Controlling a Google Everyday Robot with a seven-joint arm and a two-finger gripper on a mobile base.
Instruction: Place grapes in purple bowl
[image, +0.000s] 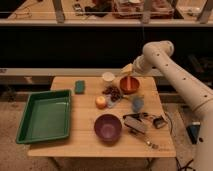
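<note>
The grapes (113, 91) are lying toward the back of the table (84, 142), between the white cup (108, 77) and the orange fruit (101, 102) and just left of the orange-red bowl (129, 86). They are sitting loose with nothing gripping them, so the pick is not yet made. The purple bowl (108, 128) is standing empty near the front edge, well apart from the grapes, with the fruit lying between them; its open top is facing up, ready for a drop from above. The arm is reaching in from the right, and the gripper (129, 76) is hanging over the orange-red bowl, just right of the grapes and higher than them, pointing downward, probably lining up for a descent onto the cluster. Its jaws are standing wide apart, carrying nothing and touching nothing that can be made out. The green tray (45, 116) is lying at the left, clear of the likely path.
</note>
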